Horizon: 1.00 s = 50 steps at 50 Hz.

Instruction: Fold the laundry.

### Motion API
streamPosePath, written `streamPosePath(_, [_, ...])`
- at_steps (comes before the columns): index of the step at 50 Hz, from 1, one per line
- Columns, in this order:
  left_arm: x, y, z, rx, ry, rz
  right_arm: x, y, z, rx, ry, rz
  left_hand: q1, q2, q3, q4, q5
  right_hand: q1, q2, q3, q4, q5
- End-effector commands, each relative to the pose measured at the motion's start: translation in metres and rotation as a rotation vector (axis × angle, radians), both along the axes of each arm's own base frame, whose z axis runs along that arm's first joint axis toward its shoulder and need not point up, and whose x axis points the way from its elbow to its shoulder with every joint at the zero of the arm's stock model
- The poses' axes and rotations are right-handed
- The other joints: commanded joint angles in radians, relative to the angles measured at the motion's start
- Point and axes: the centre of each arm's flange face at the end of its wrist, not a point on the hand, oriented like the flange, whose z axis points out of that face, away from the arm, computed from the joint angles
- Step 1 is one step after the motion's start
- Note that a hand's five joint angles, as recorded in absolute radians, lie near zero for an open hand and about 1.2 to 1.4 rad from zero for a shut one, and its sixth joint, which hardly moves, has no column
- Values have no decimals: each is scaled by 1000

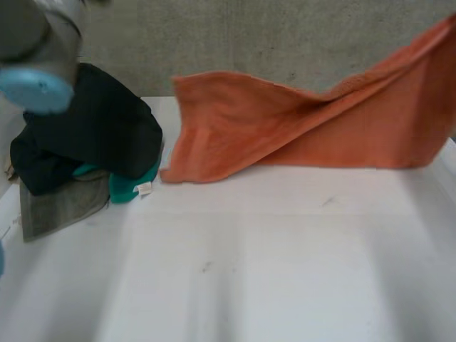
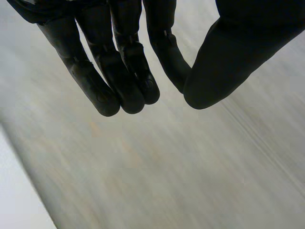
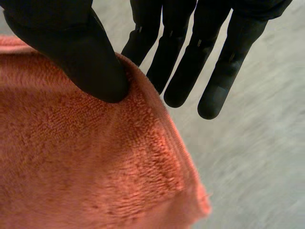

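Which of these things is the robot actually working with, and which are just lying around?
In the job: orange towel, pinched at its edge by the right hand.

Lying about, untouched for now: black garment, teal garment and grey cloth, piled on the table; left hand, nearly closed, holding nothing.

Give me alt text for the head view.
An orange towel stretches across a white table, its right end lifted off the surface. A dark clothes pile sits at left, with the left arm above it.
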Motion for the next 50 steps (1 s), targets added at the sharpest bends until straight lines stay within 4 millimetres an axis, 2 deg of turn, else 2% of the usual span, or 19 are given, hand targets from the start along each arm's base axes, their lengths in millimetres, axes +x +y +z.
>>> streamPosePath(1, [4, 5, 23, -106, 81, -22, 4, 2, 1, -25, -92, 72, 237, 198, 205, 200, 224, 259, 220, 207, 199, 210])
streamPosePath(4, [4, 0, 4, -43, 59, -23, 11, 6, -14, 56, -90, 111, 237, 198, 205, 200, 224, 259, 220, 207, 199, 210])
streamPosePath(8, [-1, -4, -32, 63, 8, -44, 21, 16, -40, 212, -85, 154, 237, 198, 205, 200, 224, 259, 220, 207, 199, 210])
streamPosePath(9, [-4, -4, -50, 125, -14, -62, 25, 21, -49, 268, -85, 167, 237, 198, 205, 200, 224, 259, 220, 207, 199, 210])
streamPosePath(10, [-6, -3, -60, 160, -28, -76, 27, 24, -54, 294, -85, 175, 237, 198, 205, 200, 224, 259, 220, 207, 199, 210])
streamPosePath(11, [-8, -1, -70, 194, -42, -90, 31, 27, -55, 309, -82, 184, 118, 79, 86, 81, 105, 259, 220, 207, 199, 210])
streamPosePath(12, [-11, 1, -80, 224, -56, -106, 34, 31, -55, 316, -77, 192, -89, -128, -122, -127, -103, 259, 220, 207, 199, 210])
streamPosePath(13, [-16, 6, -98, 283, -78, -134, 39, 37, -53, 319, -70, 202, -484, -523, -516, -521, -497, 259, 220, 207, 199, 210])
streamPosePath(17, [-32, 17, -137, 377, -119, -184, 47, 51, -37, 286, -62, 226, -985, -1024, -1017, -1022, -998, 259, 220, 207, 199, 210])
streamPosePath(20, [-40, 21, -151, 403, -128, -198, 52, 60, -22, 255, -64, 246, -985, -1024, -1017, -1022, -998, 259, 220, 207, 199, 210])
streamPosePath(21, [-45, 22, -159, 417, -136, -205, 56, 68, -12, 235, -71, 268, -985, -1024, -1017, -1022, -998, 259, 220, 207, 199, 210])
streamPosePath(24, [-54, 24, -167, 429, -138, -229, 62, 80, 5, 205, -82, 308, -985, -1024, -1017, -1022, -998, 259, 220, 207, 199, 210])
streamPosePath(28, [-67, 25, -170, 425, -140, -257, 76, 110, 34, 160, -106, 428, -985, -1024, -1017, -1022, -998, 259, 220, 207, 199, 210])
streamPosePath(36, [-92, 25, -175, 409, -151, -330, 86, 157, 75, 85, -145, 580, -985, -1024, -1017, -1022, -998, 259, 220, 207, 199, 210])
streamPosePath(44, [-119, 37, -190, 437, -176, -390, 83, 191, 111, 10, -228, 684, -985, -1024, -1017, -1022, -998, 259, 220, 207, 199, 210])
streamPosePath(50, [-137, 54, -196, 452, -191, -441, 79, 208, 127, 11, -282, 784, -985, -1024, -1017, -1022, -998, 259, 220, 207, 199, 210])
